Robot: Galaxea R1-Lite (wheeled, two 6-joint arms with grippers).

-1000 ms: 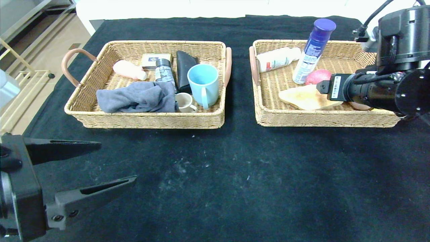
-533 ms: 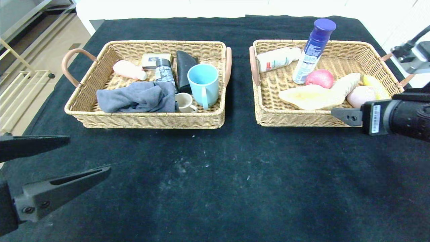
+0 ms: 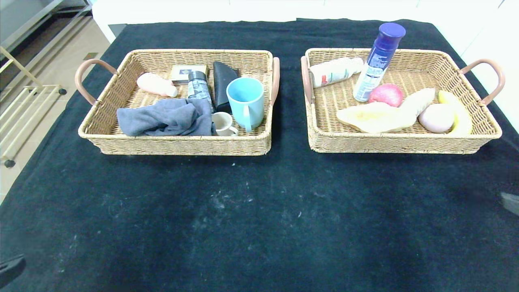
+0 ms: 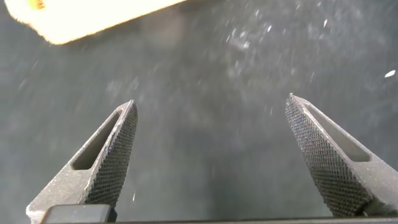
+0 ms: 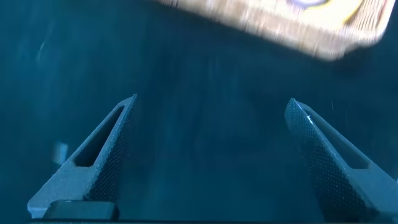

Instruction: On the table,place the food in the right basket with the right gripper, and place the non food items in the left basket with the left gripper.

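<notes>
The right basket (image 3: 401,142) holds a red-pink peach (image 3: 385,94) and a pale striped croissant (image 3: 417,101), all lying on the black-clothed table (image 3: 259,211). The left basket (image 3: 178,145) holds non-food items. My left gripper (image 4: 211,99) is open and empty over bare cloth near the table's front left; only one fingertip (image 3: 10,269) shows in the head view. My right gripper (image 5: 212,98) is open and empty over bare cloth at the front right, with one fingertip (image 3: 511,202) at the head view's edge.
The right basket also holds a flat bread slice (image 3: 375,117), a pink ball (image 3: 436,117), a banana (image 3: 456,111), a white bottle (image 3: 336,71) and a blue spray can (image 3: 379,61). The left basket holds a grey cloth (image 3: 166,117), a blue mug (image 3: 245,101) and small items.
Both arms have drawn back toward me and nearly left the head view. The right gripper came out of the right basket, uncovering the croissant, ball and banana.
</notes>
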